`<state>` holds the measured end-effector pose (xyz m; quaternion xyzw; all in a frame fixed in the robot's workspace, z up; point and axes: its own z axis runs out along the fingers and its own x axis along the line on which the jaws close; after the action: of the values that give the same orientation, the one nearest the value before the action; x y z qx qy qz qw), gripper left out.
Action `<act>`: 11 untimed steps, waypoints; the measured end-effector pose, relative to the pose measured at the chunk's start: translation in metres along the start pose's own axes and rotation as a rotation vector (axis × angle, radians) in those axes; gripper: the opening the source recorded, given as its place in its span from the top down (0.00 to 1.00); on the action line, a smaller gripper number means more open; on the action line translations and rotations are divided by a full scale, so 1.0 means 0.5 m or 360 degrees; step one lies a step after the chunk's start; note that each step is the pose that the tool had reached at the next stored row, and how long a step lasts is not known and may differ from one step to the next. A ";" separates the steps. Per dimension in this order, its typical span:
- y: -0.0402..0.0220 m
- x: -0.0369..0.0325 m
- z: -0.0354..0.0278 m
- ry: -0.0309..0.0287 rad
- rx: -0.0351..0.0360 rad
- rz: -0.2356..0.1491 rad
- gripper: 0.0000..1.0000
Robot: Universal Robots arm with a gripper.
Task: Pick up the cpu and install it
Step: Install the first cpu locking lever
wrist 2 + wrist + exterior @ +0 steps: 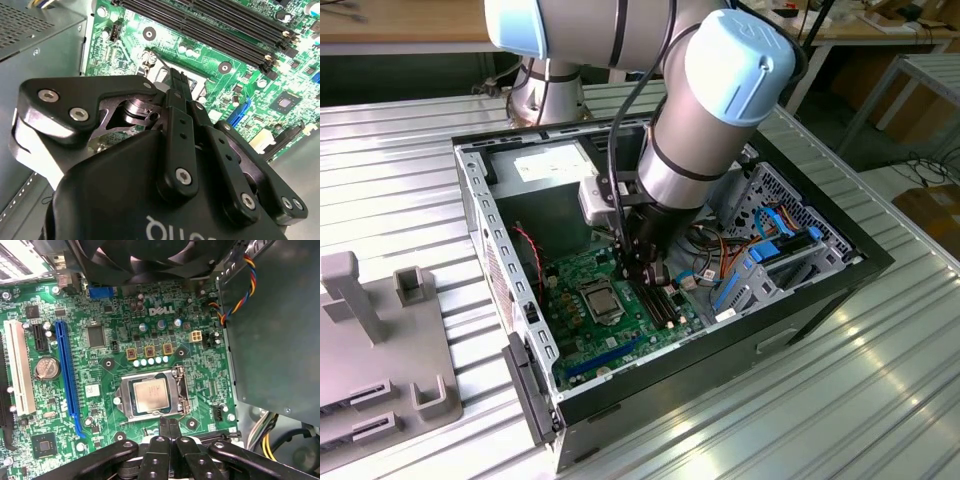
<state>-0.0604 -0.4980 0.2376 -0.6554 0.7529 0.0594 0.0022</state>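
Now the gripper point(169, 424) hangs low over the motherboard point(100, 305) inside the PC case point(840, 262), fingers pressed together w/ nothing between them. Just beyond the fingertips point(164, 426), the cpu point(150, 395) lies flat in the metal-framed socket point(181, 397), silver top showing, not touching the gripper.

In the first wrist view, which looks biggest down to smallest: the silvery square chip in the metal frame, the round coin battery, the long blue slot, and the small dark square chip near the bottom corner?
As they look there:
1. long blue slot, by far the longest
2. cpu, the silvery chip sitting in its socket
3. coin battery
4. dark square chip

All lie flat on the same board, so nearness hardly skews this.
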 end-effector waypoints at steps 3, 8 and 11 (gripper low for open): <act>0.000 0.000 0.004 0.00078 0.0001 -0.0005 0.89; -0.001 0.002 0.012 0.00240 0.0002 -0.0018 0.89; -0.001 0.005 0.012 0.00321 0.0004 -0.0023 0.89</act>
<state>-0.0605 -0.4998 0.2316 -0.6614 0.7483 0.0518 -0.0042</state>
